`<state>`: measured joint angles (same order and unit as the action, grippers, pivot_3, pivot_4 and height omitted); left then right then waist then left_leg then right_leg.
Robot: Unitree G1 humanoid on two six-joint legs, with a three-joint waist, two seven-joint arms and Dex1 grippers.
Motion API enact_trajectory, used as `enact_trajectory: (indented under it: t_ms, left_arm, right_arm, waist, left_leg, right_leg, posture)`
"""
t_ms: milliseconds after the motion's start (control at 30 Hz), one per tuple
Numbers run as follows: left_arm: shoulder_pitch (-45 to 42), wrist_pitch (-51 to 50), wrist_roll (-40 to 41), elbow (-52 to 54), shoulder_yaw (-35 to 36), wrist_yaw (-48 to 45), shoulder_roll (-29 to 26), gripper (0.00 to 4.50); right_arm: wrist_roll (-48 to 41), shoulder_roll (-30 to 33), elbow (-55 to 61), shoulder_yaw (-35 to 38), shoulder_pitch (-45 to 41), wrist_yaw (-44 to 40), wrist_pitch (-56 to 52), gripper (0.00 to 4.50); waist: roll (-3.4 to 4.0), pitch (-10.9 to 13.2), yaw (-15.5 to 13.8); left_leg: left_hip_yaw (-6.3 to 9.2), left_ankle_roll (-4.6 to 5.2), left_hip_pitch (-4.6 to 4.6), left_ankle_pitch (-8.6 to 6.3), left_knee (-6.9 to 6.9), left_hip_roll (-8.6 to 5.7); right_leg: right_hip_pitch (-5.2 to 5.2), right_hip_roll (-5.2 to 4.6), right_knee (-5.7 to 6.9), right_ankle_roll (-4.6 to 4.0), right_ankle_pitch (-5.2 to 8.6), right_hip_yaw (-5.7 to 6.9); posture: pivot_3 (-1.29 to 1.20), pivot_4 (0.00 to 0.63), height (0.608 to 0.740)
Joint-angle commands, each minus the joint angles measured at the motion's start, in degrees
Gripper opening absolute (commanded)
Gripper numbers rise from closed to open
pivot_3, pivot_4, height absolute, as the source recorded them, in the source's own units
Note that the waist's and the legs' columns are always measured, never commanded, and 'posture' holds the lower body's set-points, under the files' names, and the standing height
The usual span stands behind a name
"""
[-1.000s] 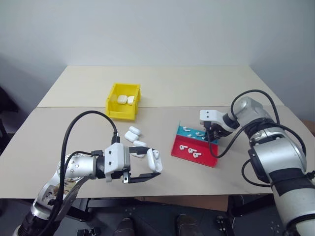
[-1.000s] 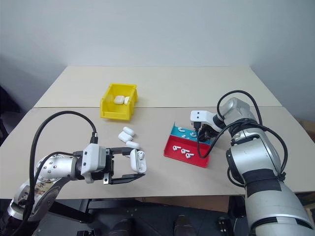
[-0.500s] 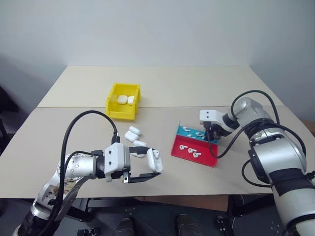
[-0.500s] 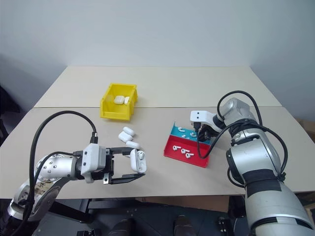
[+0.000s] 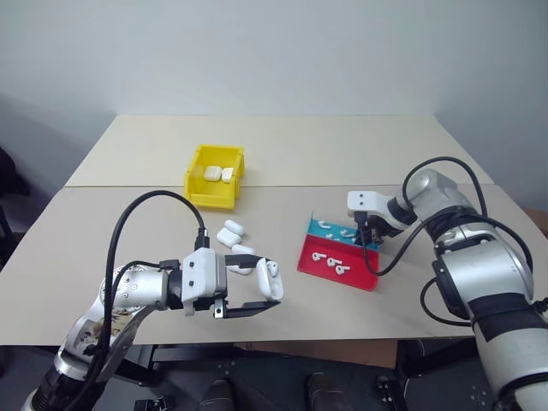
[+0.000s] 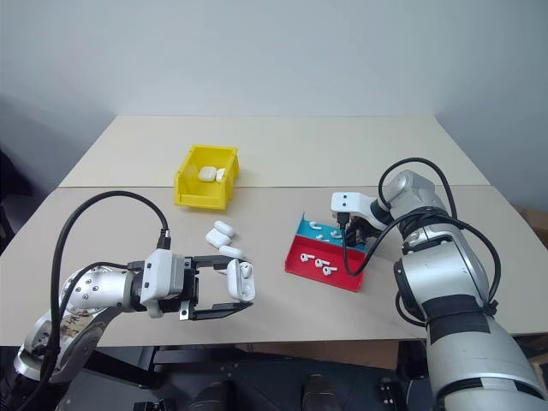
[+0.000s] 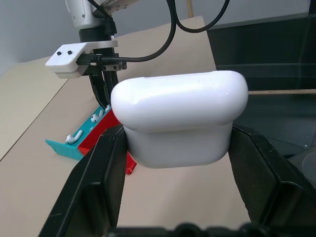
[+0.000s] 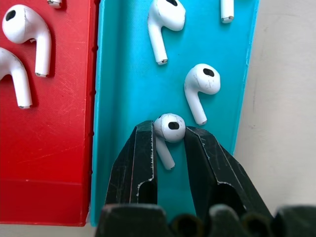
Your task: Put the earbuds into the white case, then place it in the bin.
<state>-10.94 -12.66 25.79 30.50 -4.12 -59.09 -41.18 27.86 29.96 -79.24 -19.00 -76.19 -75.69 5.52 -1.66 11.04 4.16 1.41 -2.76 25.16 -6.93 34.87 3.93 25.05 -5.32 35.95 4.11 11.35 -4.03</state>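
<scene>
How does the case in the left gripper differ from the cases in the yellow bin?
The held case is clamped off the table in the left gripper, lid open with an earbud inside; the binned cases lie closed inside the yellow bin. The held case is nearer the robot, the binned ones farther back. All are glossy white.

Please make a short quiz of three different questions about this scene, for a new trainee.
1. True or false: the left gripper holds a white case above the table.
2. Which tray section is the right gripper working in? A) red B) teal C) neither
3. What lies inside the yellow bin?

Key:
1. True.
2. B; its fingers close around an earbud there.
3. White cases.
</scene>
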Motion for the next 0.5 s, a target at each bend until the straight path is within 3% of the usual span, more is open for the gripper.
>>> enact_trajectory:
  t_ms: [33,267,500]
  left_arm:
    - [-0.31,1.07,0.02,0.89,0.76,0.11,0.04,2.82]
    - [-2.20,1.04,0.55,-0.03,0.39,0.20,1.32,2.82]
    - [-8.20,-3.03,4.40,-1.20,-0.08,1.10,4.83,2.82]
  right_arm:
    - [-0.41,0.86,0.68,0.59,-0.17,0.53,0.47,0.66]
    - [-2.96,3.17,1.31,3.27,-2.22,0.05,1.10,0.66]
    - [-16.26,8.10,6.10,15.71,-10.37,-6.34,-1.92,0.66]
  waist:
    - [0.00,0.00,0.00]
    - [0.00,0.00,-0.04]
    - [0.13,0.08,0.07]
  left_leg:
    - [0.00,0.00,0.00,0.00,0.00,0.00]
    - [0.00,0.00,0.00,0.00,0.00,0.00]
    - [0.00,0.00,0.01,0.01,-0.01,-0.01]
  right_leg:
    - [0.00,0.00,0.00,0.00,0.00,0.00]
    - [0.00,0.00,0.00,0.00,0.00,0.00]
    - [0.02,0.00,0.00,0.01,0.00,-0.02]
  posture:
    - [0.00,0.150,0.740]
    - [0.00,0.150,0.740]
    - [0.00,0.150,0.740]
